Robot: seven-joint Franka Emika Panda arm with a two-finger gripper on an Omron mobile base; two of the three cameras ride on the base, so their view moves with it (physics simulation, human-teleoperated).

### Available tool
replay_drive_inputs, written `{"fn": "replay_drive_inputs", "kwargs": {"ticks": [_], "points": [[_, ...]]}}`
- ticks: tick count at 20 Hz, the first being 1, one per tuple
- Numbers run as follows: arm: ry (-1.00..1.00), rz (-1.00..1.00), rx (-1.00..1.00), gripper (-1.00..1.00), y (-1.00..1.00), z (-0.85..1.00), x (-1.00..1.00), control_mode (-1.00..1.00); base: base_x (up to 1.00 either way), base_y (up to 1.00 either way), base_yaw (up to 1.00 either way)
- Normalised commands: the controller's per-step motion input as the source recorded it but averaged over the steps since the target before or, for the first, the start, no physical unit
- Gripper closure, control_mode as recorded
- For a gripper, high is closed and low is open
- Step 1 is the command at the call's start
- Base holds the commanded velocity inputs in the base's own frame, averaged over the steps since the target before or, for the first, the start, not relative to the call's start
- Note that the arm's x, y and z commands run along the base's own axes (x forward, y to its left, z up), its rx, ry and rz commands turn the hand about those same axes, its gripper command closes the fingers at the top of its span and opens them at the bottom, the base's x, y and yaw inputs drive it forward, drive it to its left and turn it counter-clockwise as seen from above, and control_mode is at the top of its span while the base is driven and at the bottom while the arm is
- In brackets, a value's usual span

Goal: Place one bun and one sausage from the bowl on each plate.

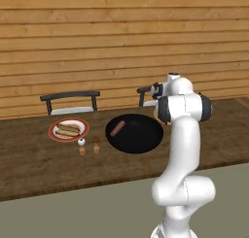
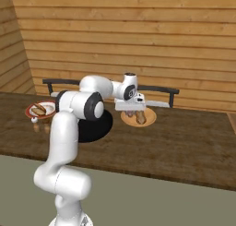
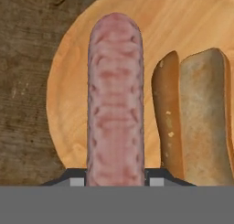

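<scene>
My gripper (image 3: 115, 179) is shut on a pinkish-red sausage (image 3: 115, 99), which lies lengthwise between the fingers just above the tan-orange plate (image 3: 73, 104). A tan bun (image 3: 203, 118) lies on that plate beside the sausage. From the right base view, the gripper (image 2: 136, 113) hangs low over the tan plate (image 2: 152, 116). The black bowl (image 1: 141, 137) sits mid-table and holds one sausage (image 1: 116, 128). At the left, the white red-rimmed plate (image 1: 52, 132) carries only a bun.
Two small shakers (image 1: 81, 145) (image 1: 96, 144) stand in front of the red-rimmed plate, left of the bowl. Dark chair backs (image 1: 70, 96) line the table's far side before the wooden wall. The table's front edge runs close to the base.
</scene>
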Motion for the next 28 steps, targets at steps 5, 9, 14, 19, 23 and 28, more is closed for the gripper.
{"fn": "replay_drive_inputs", "kwargs": {"ticks": [5, 9, 14, 19, 23, 28], "points": [[0.0, 0.0, 0.0, 1.0, 0.0, -0.26, 0.03, -1.0, 0.0, 0.0, 0.0], [0.0, 0.0, 0.0, -1.0, 0.0, 0.0, 0.02, -1.0, 0.0, 0.0, 0.0], [0.02, 0.0, -0.01, -1.0, 0.0, 0.03, 0.0, -1.0, 0.0, 0.0, 0.0], [0.02, 0.0, -0.03, -1.0, 0.0, 0.08, 0.0, -1.0, 0.0, 0.0, 0.0], [0.0, 0.0, 0.0, -1.0, 0.24, 0.69, -0.13, -1.0, 0.0, 0.0, 0.0], [0.0, 0.0, 0.0, -1.0, 0.39, 0.72, -0.7, -1.0, 0.0, 0.0, 0.0]]}}
